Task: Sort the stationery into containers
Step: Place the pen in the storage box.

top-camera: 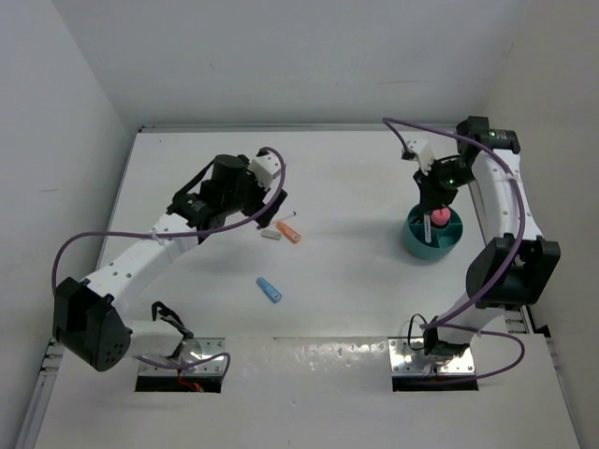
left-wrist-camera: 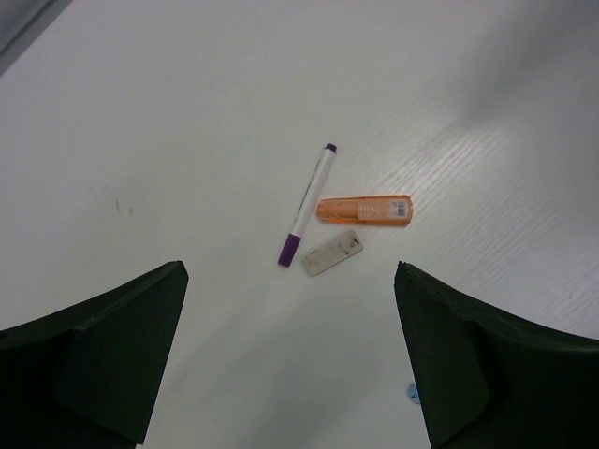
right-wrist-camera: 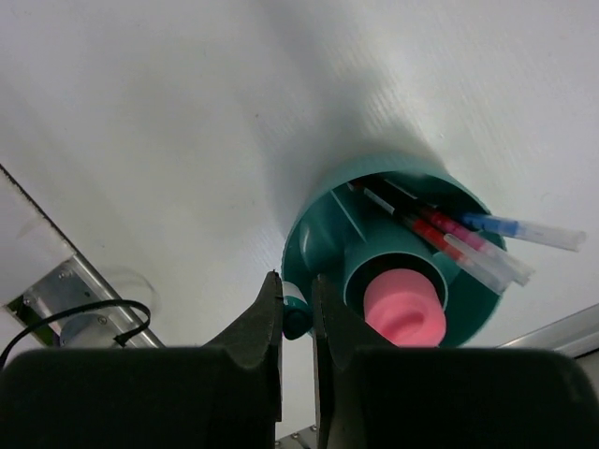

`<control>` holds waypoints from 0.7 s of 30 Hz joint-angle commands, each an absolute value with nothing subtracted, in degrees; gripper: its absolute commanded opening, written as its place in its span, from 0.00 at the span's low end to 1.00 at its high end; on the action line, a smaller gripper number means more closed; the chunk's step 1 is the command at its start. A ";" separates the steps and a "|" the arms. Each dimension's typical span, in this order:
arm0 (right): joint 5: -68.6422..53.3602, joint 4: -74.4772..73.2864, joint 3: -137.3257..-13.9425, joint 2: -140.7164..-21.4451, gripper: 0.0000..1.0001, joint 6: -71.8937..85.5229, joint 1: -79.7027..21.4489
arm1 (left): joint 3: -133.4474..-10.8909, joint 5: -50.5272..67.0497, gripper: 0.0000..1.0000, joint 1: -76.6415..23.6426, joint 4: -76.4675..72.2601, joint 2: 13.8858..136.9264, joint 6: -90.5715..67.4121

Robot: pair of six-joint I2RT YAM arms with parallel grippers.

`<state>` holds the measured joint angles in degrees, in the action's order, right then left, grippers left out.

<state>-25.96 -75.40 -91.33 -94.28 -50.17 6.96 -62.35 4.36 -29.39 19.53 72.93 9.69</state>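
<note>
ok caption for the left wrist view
Open left pincer hovers above a purple-capped pen, orange stick and beige eraser.

One cup (top-camera: 413,240), one marker (top-camera: 439,217), two sticks (top-camera: 289,232) (top-camera: 270,290), one eraser (top-camera: 270,235), one loose pen (left-wrist-camera: 308,204).

The left pincer (left-wrist-camera: 289,271) gapes wide above a purple-tipped white pen (left-wrist-camera: 309,204), orange stick (left-wrist-camera: 364,209) and beige eraser (left-wrist-camera: 332,253), lying close together

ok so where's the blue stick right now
In the top view the blue stick lies alone on the table, left of centre, nearer the arm bases than the orange stick and the eraser.
</note>
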 commanded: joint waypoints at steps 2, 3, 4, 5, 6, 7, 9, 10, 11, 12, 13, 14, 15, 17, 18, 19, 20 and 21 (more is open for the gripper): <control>-26.37 -70.41 -87.46 -93.43 0.00 -50.71 6.24 | -64.51 6.06 0.99 -26.55 20.30 74.97 7.47; -26.19 -69.88 -87.10 -93.43 0.00 -50.80 6.24 | -64.60 6.24 0.99 -25.67 20.48 75.41 7.47; -26.02 -69.44 -86.75 -93.51 0.00 -50.71 6.24 | -64.86 6.07 0.97 -25.14 20.91 76.63 7.56; -26.02 -68.65 -86.05 -93.43 0.00 -50.71 6.15 | -65.30 5.54 0.96 -24.18 21.61 77.34 7.65; -26.02 -68.21 -85.87 -93.60 0.00 -50.63 6.15 | -65.39 5.71 0.96 -23.56 21.80 78.65 7.56; -25.93 -68.12 -85.70 -93.69 0.00 -50.63 6.15 | -65.56 5.80 0.94 -22.95 22.49 79.18 7.73; -26.02 -66.71 -84.91 -93.52 0.00 -50.54 6.15 | -65.57 6.24 0.93 -21.28 22.33 80.50 7.65; -25.84 -66.27 -84.64 -93.25 0.00 -50.36 6.15 | -65.39 6.76 0.92 -20.83 21.72 80.77 7.73; -25.84 -65.83 -84.55 -93.08 0.00 -50.19 6.15 | -65.13 7.29 0.92 -20.05 21.54 81.03 7.65; -25.93 -65.83 -84.72 -92.99 0.00 -50.19 6.15 | -64.95 7.64 0.92 -19.78 21.19 81.38 7.73; -25.84 -66.00 -85.07 -92.99 0.00 -50.10 6.07 | -64.86 8.08 0.92 -19.43 20.83 81.56 8.26; -25.84 -66.09 -85.17 -92.90 0.00 -50.10 5.98 | -64.69 8.09 0.92 -19.51 20.92 82.17 8.35; -25.49 -66.09 -85.08 -92.99 0.05 -50.10 5.98 | -64.43 8.26 0.92 -19.34 20.57 82.35 8.78; -24.70 -66.01 -84.82 -93.34 0.34 -50.10 5.71 | -63.73 8.26 0.92 -19.16 20.48 83.75 9.40; -24.09 -66.01 -84.81 -93.51 0.40 -49.92 5.71 | -63.63 8.26 0.89 -19.07 20.13 84.37 9.84; -23.91 -66.01 -84.90 -93.95 0.43 -49.49 5.71 | -63.89 8.96 0.86 -18.99 20.39 85.16 10.37; -23.91 -66.01 -84.99 -93.96 0.47 -49.31 5.71 | -64.42 9.23 0.80 -18.98 20.65 86.91 10.98; -23.82 -65.83 -85.16 -94.13 0.48 -48.70 5.71 | -64.86 9.23 0.76 -19.33 20.92 87.71 11.94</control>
<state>-24.03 -67.00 -84.58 -94.28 -49.30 6.13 -63.26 7.55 -19.44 21.34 85.06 9.69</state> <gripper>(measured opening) 0.464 0.791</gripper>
